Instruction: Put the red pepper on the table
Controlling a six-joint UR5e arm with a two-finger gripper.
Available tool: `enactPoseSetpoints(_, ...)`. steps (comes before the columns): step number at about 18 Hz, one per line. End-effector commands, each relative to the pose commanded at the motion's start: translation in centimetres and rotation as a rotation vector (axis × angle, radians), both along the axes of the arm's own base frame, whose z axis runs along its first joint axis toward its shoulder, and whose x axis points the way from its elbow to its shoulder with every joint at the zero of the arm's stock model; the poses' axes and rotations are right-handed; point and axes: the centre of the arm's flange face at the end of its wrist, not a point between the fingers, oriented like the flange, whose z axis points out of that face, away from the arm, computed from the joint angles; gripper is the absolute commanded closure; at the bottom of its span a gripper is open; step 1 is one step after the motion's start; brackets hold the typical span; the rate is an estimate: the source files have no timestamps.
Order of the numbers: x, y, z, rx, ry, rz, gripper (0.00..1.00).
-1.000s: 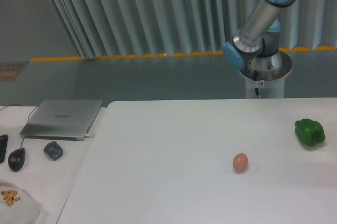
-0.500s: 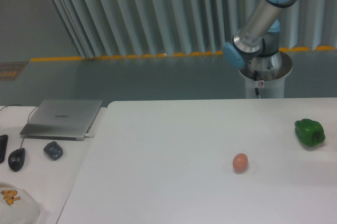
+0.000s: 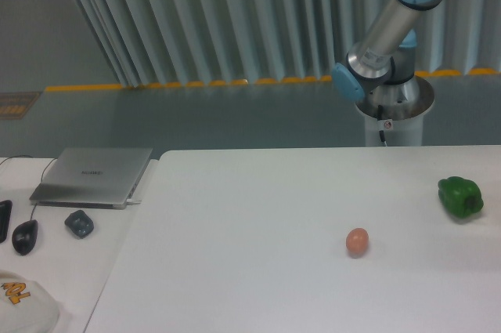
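We see only the arm's elbow and upper links (image 3: 374, 51) above the white worktop (image 3: 250, 223); the fingers and the red pepper lie out of view, so we cannot tell their state. A green pepper (image 3: 460, 197) and egg (image 3: 357, 241) wait; lowering onto bare surface comes next, we judge.

white table (image 3: 258, 215), green pepper (image 3: 460, 196), tan-orange egg (image 3: 357, 241)
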Motion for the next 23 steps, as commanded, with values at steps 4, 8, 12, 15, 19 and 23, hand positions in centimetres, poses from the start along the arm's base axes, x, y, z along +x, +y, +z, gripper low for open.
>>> enactPoseSetpoints(4,0.2,-1.7,1.1,-0.008,0.009,-0.013,0.04)
enactPoseSetpoints(8,-0.6,-0.6,-0.4,0.001,0.000,0.012,0.04)
enactPoseSetpoints(12,-1.0,0.7,-0.5,0.007,0.011,0.010,0.04)
enactPoseSetpoints(15,-1.3,1.1,-1.0,0.009,0.008,0.017,0.03)
enactPoseSetpoints(19,-1.1,2.2,-1.3,0.010,0.011,0.002,0.03)
enactPoseSetpoints(23,-0.8,2.7,-2.3,0.005,-0.004,-0.011,0.04)
